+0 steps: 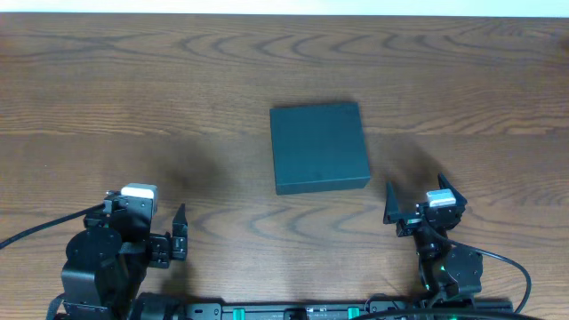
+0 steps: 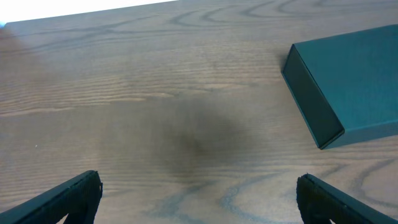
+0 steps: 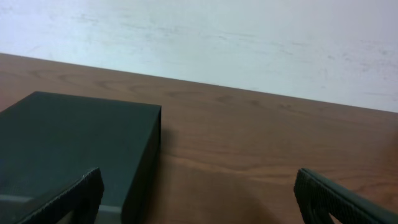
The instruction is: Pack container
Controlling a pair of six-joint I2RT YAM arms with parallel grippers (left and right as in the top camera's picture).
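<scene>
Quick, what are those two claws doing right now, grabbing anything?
Left gripper: open, holding nothing.
Right gripper: open, holding nothing; the container sits untouched on the table.

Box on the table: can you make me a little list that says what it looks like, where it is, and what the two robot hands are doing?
box: dark teal-grey box, flat, lid shut
where: middle of the wooden table
left gripper: open, empty, near the front edge, apart from the box
right gripper: open, empty, just right of the box's front corner, not touching it
other things to pack: none in view
</scene>
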